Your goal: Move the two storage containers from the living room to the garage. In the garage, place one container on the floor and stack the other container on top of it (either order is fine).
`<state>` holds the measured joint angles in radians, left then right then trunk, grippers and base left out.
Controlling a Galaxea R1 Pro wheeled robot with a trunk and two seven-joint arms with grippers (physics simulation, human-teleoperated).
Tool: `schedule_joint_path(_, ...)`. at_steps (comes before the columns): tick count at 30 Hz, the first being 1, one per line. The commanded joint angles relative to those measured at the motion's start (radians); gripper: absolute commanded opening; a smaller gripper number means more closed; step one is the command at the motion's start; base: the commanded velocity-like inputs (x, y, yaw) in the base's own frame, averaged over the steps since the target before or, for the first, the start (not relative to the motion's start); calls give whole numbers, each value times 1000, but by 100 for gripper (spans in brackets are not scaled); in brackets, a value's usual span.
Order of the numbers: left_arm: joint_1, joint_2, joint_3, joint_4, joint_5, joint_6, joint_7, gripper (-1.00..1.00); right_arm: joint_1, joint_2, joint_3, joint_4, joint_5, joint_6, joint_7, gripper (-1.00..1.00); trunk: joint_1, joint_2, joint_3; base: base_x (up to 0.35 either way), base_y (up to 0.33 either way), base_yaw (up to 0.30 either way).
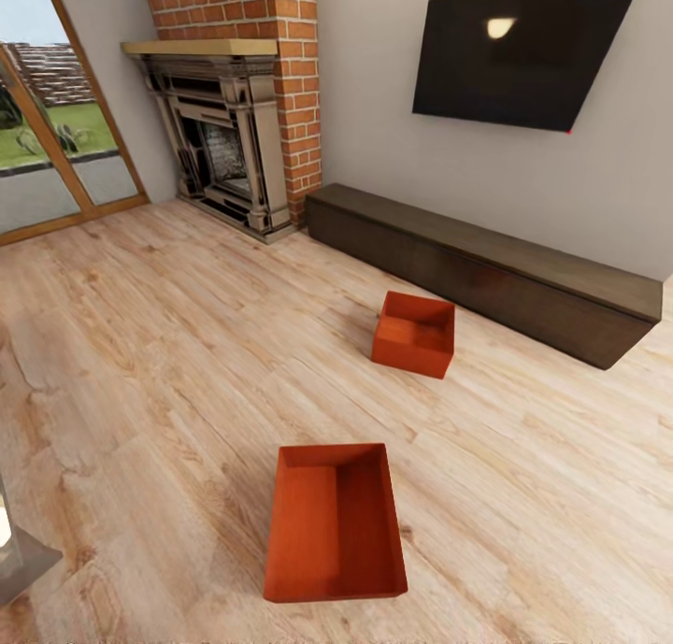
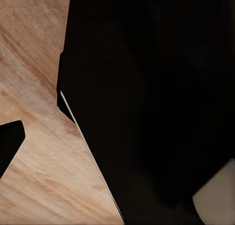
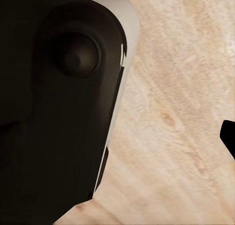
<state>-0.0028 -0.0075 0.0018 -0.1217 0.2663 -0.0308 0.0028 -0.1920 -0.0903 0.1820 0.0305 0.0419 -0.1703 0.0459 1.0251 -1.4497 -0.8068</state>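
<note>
Left gripper: from the left wrist view I cannot tell if the fingers are spread or pressed together. A big black body of the robot [image 2: 147, 102] covers most of the picture, and one small dark tip [image 2: 9, 141] comes in at the edge over the wood floor [image 2: 34, 186]. It holds nothing that I can see.
Right gripper: here too I cannot tell the state. A black rounded housing with a pale edge [image 3: 58, 102] covers one side, and a small dark piece [image 3: 229, 139] stands at the other edge. Under them is only pale wood floor [image 3: 176, 127].
Near container [image 1: 334, 522]: orange-red, rectangular, no lid, with straight walls and a flat bottom. It stands upright on the light plank floor [image 1: 140, 345], well apart from the low dark bench [image 1: 486, 270] and on the viewer's side of it.
Far container [image 1: 414, 333]: same colour and shape, a little turned. It stands on the planks just in front of the bench, not touching it. Both containers look empty.
Bench: long, low, dark brown wood, along the grey wall.
Fireplace [image 1: 229, 144]: red brick chimney, pale wooden mantel and carved stone-coloured frame, just beyond the bench's far end.
TV [image 1: 523, 50]: flat black panel on the wall above the bench.
Glass doors [image 1: 56, 130]: wooden frame, past the fireplace, with grass outside.
</note>
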Motion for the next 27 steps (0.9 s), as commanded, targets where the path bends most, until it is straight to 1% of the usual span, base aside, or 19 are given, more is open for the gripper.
schedule_joint_path(1, 0, 0, 0, 0, 5, -3, 0, 100, -1, 0, 2, 3, 4, -6, 1, 100, 0, 0, -2, 0, 0, 0)
schedule_joint_path(21, 0, 0, 0, 0, 5, -3, 0, 100, -1, 0, 2, 3, 4, -7, 2, 100, 0, 0, -35, 0, 0, 0)
schedule_joint_path(27, 0, 0, 0, 0, 5, -3, 0, 100, -1, 0, 1, 3, 4, -2, -4, 100, 0, 0, -39, 0, 0, 0)
